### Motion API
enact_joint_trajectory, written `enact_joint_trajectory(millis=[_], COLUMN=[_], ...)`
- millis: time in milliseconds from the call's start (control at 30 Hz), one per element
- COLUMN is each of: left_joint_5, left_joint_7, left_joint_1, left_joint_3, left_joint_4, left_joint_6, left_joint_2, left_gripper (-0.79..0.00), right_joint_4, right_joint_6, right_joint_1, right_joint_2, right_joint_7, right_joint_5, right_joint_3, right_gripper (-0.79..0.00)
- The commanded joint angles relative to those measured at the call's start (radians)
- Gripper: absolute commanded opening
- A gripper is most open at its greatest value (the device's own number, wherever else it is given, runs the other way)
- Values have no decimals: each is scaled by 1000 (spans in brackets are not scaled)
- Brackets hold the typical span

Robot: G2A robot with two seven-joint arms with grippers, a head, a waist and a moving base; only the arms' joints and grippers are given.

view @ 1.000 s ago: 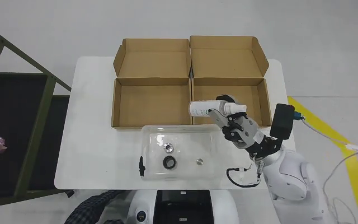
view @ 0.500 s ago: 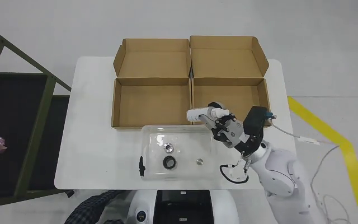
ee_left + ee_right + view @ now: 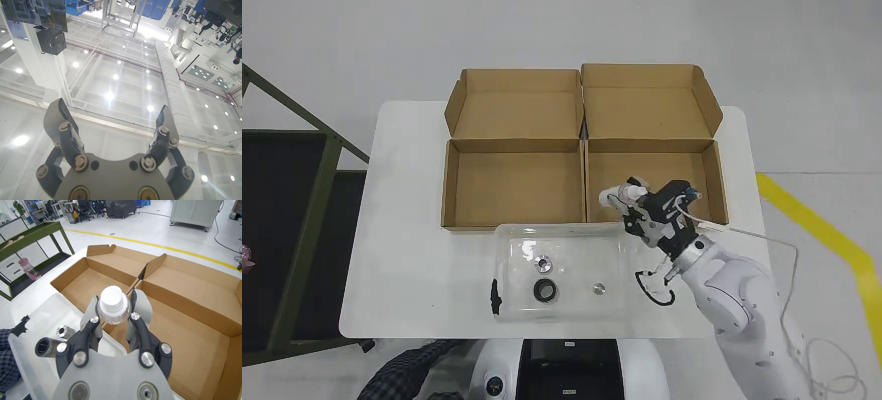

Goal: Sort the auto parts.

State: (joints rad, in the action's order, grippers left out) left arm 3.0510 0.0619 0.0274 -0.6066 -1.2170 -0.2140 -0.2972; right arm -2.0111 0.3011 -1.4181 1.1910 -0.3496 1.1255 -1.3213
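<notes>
White-capped clear bottle sits clamped in your right gripper, cap pointing back toward the wrist, over the near corner of the right-hand cardboard box.

The white counter fills the middle of the top view. Two open cardboard boxes stand on it side by side in the upper middle, the left box touching the right box, their lids folded back toward the top edge. A clear bin sits just below them, close against their lower walls.
</notes>
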Motion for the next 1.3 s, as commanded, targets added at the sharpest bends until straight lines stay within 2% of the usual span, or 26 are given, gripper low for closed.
enact_joint_trajectory(millis=[0,200,800,867,900,967,1133,1200,1233,1267], left_joint_5=[0,0,0,0,0,0,0,0,0,0], left_joint_7=[0,0,0,0,0,0,0,0,0,0], left_joint_1=[0,0,0,0,0,0,0,0,0,0], left_joint_3=[0,0,0,0,0,0,0,0,0,0], left_joint_4=[0,0,0,0,0,0,0,0,0,0], left_joint_6=[0,0,0,0,0,0,0,0,0,0], left_joint_2=[0,0,0,0,0,0,0,0,0,0], left_gripper=[0,0,0,0,0,0,0,0,0,0], right_joint_4=[19,74,327,348,356,374,413,421,423,424], right_joint_6=[-27,-92,-138,-139,-139,-140,-142,-144,-145,-145], right_joint_1=[22,97,291,306,312,321,341,345,347,347], right_joint_2=[1,7,42,45,47,50,55,57,58,59], right_joint_7=[-14,-77,-144,-146,-145,-144,-141,-140,-140,-139], right_joint_5=[41,169,127,121,115,106,97,97,97,97], right_joint_3=[12,62,185,192,194,199,209,212,214,214], right_gripper=[-785,-785,-785,-686,-566,-533,-529,-465,-419,-259])
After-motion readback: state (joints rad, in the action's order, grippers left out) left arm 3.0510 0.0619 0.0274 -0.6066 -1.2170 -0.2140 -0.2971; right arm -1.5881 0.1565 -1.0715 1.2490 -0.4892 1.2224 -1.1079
